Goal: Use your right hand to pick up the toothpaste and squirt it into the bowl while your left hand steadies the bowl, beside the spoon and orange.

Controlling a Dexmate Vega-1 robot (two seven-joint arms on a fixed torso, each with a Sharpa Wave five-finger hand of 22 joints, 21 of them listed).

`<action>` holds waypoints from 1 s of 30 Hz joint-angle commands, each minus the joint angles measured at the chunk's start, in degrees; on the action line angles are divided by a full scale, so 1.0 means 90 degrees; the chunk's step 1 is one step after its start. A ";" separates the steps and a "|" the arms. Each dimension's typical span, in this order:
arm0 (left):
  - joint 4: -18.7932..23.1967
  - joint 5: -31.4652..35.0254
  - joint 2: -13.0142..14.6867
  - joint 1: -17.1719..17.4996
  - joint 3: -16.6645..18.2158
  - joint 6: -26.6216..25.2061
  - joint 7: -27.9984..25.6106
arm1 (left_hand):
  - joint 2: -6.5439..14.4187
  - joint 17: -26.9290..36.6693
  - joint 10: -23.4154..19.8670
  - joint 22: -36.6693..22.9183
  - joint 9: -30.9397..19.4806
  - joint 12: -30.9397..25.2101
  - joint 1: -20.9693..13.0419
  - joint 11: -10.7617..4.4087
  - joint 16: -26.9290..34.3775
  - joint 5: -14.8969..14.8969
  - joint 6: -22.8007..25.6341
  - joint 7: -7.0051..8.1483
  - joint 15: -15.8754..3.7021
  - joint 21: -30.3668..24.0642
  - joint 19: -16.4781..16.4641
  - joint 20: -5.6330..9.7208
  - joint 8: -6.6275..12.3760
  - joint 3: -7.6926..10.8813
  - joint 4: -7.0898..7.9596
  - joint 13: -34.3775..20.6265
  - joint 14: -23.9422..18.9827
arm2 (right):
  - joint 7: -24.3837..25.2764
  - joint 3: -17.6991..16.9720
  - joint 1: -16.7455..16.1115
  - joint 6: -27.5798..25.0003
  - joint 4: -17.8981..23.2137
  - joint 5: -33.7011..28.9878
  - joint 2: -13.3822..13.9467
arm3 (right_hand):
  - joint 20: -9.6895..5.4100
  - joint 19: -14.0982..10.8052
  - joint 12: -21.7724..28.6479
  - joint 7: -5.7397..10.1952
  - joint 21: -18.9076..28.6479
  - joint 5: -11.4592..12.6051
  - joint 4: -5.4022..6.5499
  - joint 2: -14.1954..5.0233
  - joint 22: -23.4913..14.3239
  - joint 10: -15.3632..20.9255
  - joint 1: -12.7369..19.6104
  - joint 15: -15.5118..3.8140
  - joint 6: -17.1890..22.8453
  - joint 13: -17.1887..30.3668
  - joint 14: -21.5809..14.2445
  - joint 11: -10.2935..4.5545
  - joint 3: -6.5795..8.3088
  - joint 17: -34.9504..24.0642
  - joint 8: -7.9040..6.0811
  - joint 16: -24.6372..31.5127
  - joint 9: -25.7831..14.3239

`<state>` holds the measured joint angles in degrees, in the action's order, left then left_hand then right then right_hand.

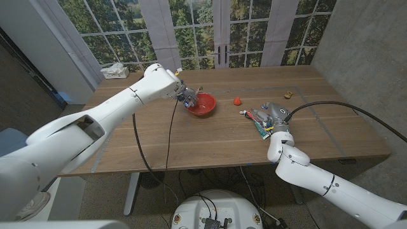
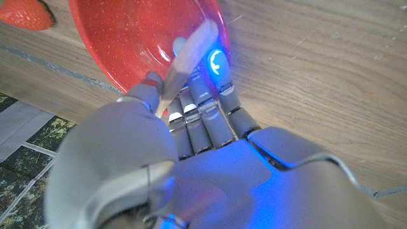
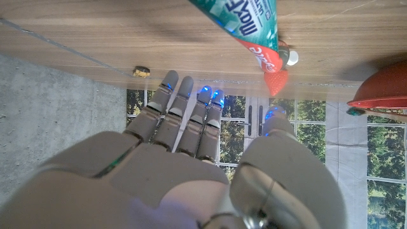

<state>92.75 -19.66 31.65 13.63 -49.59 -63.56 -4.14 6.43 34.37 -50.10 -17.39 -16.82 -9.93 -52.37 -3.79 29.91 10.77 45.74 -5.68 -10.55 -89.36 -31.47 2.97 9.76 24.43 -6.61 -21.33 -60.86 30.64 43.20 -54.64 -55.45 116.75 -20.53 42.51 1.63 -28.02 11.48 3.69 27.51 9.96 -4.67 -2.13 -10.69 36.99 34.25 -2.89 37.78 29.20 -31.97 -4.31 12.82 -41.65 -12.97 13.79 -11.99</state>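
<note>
The right hand (image 1: pixel 275 113) hovers over the toothpaste (image 1: pixel 261 125) with its fingers (image 3: pixel 181 105) spread and straight, holding nothing; the tube lies on the bench (image 1: pixel 210 137) just under them, its capped end pointing toward ten o'clock. The left hand (image 1: pixel 185 97) is already at the red bowl (image 1: pixel 202 105), its fingers (image 2: pixel 210 108) against the rim on the nine o'clock side, and a pale stick, probably the spoon (image 2: pixel 187 57) handle, is held between them and the thumb, over the bowl. I cannot tell whether they actually grip the rim or only press on it. A small red fruit (image 1: pixel 237 100), seemingly a strawberry rather than an orange, sits between bowl and tube.

The steadying appears done; the step in hand is the grasp. Next the right hand needs to drop, close around the tube's body, lift, and carry it toward ten o'clock over the bowl, nozzle down.
</note>
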 commanded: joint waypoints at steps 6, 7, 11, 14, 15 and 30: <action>0.0060 0.0141 0.0059 -0.0366 -0.0452 -0.0253 0.0426 | -0.0461 -0.0821 0.0702 0.0247 0.0388 -0.0019 0.0934 0.0118 -0.0841 -0.0093 -0.0502 0.0067 -0.0035 0.0064 0.0141 0.0391 0.0050 -0.0155 0.0071 0.0459 0.0610 | 0.0201 -0.0326 -0.0327 0.0757 -0.0052 -0.0028 0.0076 | -0.0057 -0.0064 0.0090 -0.0013 -0.0031 0.0032 0.0018 -0.0128 -0.0002 0.0218 -0.0078 -0.0617 0.0181 -0.0027 -0.0203 0.0023 0.0022 0.0014 -0.0090 0.0111 -0.0011; 0.0062 0.0141 0.0063 -0.0378 -0.0463 -0.0258 0.0449 | -0.0477 -0.0899 0.0783 0.0280 0.0417 -0.0025 0.0985 0.0146 -0.0936 -0.0094 -0.0529 0.0068 -0.0011 0.0082 0.0193 0.0373 0.0059 -0.0147 0.0059 0.0502 0.0670 | 0.0202 -0.0351 -0.0347 0.0804 -0.0053 -0.0017 0.0075 | -0.0060 -0.0065 0.0092 -0.0014 -0.0031 0.0032 0.0016 -0.0130 -0.0003 0.0228 -0.0081 -0.0623 0.0193 -0.0030 -0.0210 0.0022 0.0022 0.0016 -0.0095 0.0115 -0.0010; 0.0120 0.0158 0.0118 -0.0419 -0.0516 -0.0241 0.0539 | -0.0664 -0.1216 0.1035 0.0481 0.0511 -0.0064 0.1287 0.0184 -0.1358 -0.0098 -0.0655 0.0110 0.0091 0.0200 0.0333 0.0299 0.0086 -0.0174 0.0024 0.0674 0.1014 | 0.0185 -0.0396 -0.0384 0.0907 -0.0072 -0.0040 0.0077 | -0.0066 -0.0077 0.0114 -0.0015 -0.0033 0.0033 0.0010 -0.0151 -0.0003 0.0310 -0.0095 -0.0638 0.0215 -0.0041 -0.0228 0.0025 0.0019 0.0025 -0.0101 0.0128 -0.0009; 0.0191 0.0160 0.0138 -0.0392 -0.0487 -0.0261 0.0519 | -0.0812 -0.1425 0.1283 0.0686 0.0556 -0.0047 0.1486 0.0209 -0.1660 -0.0083 -0.0758 0.0174 0.0207 0.0380 0.0376 0.0228 0.0098 -0.0165 -0.0011 0.0787 0.1412 | 0.0139 -0.0425 -0.0403 0.0985 -0.0075 -0.0045 0.0093 | -0.0069 -0.0078 0.0116 -0.0016 -0.0035 0.0033 0.0006 -0.0158 -0.0004 0.0329 -0.0101 -0.0640 0.0227 -0.0047 -0.0245 0.0035 0.0017 0.0029 -0.0104 0.0137 -0.0007; 0.0217 0.0175 0.0125 -0.0378 -0.0474 -0.0314 0.0466 | -0.0838 -0.1468 0.1364 0.0727 0.0564 -0.0034 0.1526 0.0237 -0.1729 -0.0080 -0.0774 0.0174 0.0257 0.0432 0.0399 0.0210 0.0103 -0.0157 -0.0018 0.0811 0.1522 | 0.0134 -0.0425 -0.0407 0.0998 -0.0085 -0.0061 0.0094 | -0.0068 -0.0076 0.0116 -0.0012 -0.0038 0.0033 0.0004 -0.0166 -0.0004 0.0339 -0.0106 -0.0631 0.0226 -0.0051 -0.0258 0.0039 0.0017 0.0032 -0.0103 0.0144 -0.0007; 0.0840 0.0203 0.0274 0.0101 -0.0038 -0.0261 -0.0069 | -0.0811 -0.1835 0.1978 0.0886 0.0612 -0.0040 0.1756 0.0248 -0.2090 -0.0059 -0.1172 0.0265 0.0578 0.1310 0.1138 -0.0121 0.0090 0.0135 -0.0122 0.1004 0.2452 | 0.0046 -0.0547 -0.0468 0.1131 -0.0138 -0.0092 0.0031 | -0.0035 -0.0061 0.0078 -0.0028 -0.0060 0.0038 -0.0025 -0.0209 -0.0006 0.0312 -0.0142 -0.0619 0.0222 -0.0084 -0.0224 0.0081 0.0007 0.0053 -0.0092 0.0146 -0.0002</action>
<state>96.47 -18.10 33.30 11.40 -52.90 -66.03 -1.08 -0.98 18.00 -32.87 -9.32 -11.18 -10.20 -36.87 -1.52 11.36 9.95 35.82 -3.43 -3.80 -78.60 -22.33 2.27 10.41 25.11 -7.63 -12.27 -39.71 31.65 39.14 -58.37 -46.47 115.81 -21.20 43.19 1.22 -28.44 12.36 3.50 27.03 9.97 -4.66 -3.34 -10.69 39.62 33.03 -3.28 39.41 28.41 -34.01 -3.90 12.83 -41.13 -13.42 14.84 -12.00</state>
